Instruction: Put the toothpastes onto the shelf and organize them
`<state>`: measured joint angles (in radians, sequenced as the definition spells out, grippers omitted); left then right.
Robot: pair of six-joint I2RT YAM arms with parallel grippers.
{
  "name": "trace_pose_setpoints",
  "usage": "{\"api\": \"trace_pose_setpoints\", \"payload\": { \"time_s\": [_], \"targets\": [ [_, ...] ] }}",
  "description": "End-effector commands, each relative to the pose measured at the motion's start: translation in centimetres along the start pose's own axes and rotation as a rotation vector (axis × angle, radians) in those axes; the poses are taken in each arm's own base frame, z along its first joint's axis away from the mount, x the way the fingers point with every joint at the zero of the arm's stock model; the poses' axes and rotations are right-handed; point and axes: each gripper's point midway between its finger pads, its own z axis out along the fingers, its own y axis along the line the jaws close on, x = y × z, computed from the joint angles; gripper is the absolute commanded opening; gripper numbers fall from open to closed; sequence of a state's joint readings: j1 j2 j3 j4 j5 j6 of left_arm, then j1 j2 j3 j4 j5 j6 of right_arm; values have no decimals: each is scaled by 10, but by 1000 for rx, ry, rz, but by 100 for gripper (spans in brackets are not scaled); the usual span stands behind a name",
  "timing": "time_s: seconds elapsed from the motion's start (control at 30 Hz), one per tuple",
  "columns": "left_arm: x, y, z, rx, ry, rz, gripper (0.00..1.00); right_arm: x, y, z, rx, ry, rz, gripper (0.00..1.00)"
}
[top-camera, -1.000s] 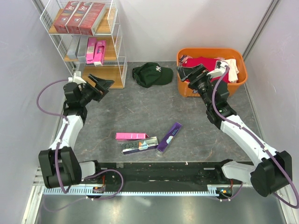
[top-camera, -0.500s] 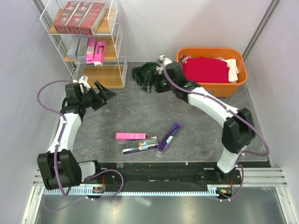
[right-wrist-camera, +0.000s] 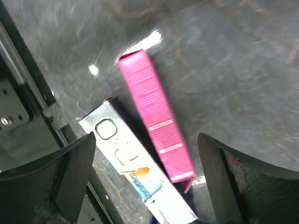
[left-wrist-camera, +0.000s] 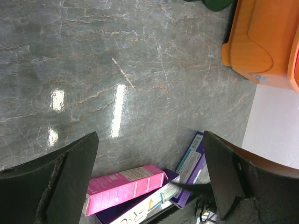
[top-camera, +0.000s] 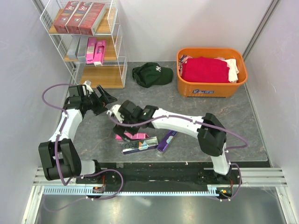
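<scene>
Three toothpastes lie loose on the grey floor: a hot pink box [top-camera: 138, 136], a shiny holographic box [top-camera: 140, 146] and a purple box [top-camera: 167, 140]. My right gripper [top-camera: 124, 132] hangs open just above the left end of the pink box [right-wrist-camera: 156, 116] and the holographic box [right-wrist-camera: 135, 172], holding nothing [right-wrist-camera: 145, 144]. My left gripper [top-camera: 106, 99] is open and empty, in front of the shelf [top-camera: 120, 70]. Its wrist view [left-wrist-camera: 149, 154] looks toward the pink [left-wrist-camera: 124, 186] and purple [left-wrist-camera: 189, 168] boxes. Dark red toothpastes [top-camera: 79, 17] fill the top board; silver-grey and pink ones [top-camera: 93, 50] stand on the middle board.
An orange tub [top-camera: 210, 90] with red cloth stands at the back right. A dark green cap [top-camera: 152, 74] lies between it and the shelf. The black base rail [top-camera: 154, 170] runs just near the loose boxes.
My right arm has swung from the orange tub leftward and down to the loose boxes. The left gripper has drifted a little nearer and lower. Both stay open.
</scene>
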<state>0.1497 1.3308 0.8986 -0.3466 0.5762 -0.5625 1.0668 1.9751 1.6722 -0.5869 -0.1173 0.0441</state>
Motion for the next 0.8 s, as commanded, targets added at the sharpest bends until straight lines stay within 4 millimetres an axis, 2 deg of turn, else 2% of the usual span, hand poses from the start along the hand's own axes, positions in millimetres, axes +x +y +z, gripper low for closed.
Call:
{"api": "trace_pose_setpoints", "payload": {
  "time_s": [0.0, 0.13, 0.4, 0.53, 0.67, 0.77],
  "targets": [
    [-7, 1, -3, -3, -23, 46, 100, 14, 3, 10, 77, 64, -131, 98],
    [-4, 4, -3, -5, -17, 41, 100, 19, 2, 26, 113, 61, -128, 98],
    [2, 11, -3, -15, -10, 26, 100, 12, -5, 50, 153, 23, -110, 97],
    [3, 12, -3, -17, -7, 22, 100, 13, -2, 64, 133, 33, -107, 90],
    [2, 12, -3, -16, -10, 23, 100, 17, -2, 68, 123, 47, -109, 86],
    [3, 13, -3, -17, -8, 20, 100, 22, -2, 74, 123, 60, -109, 77]
  ]
}}
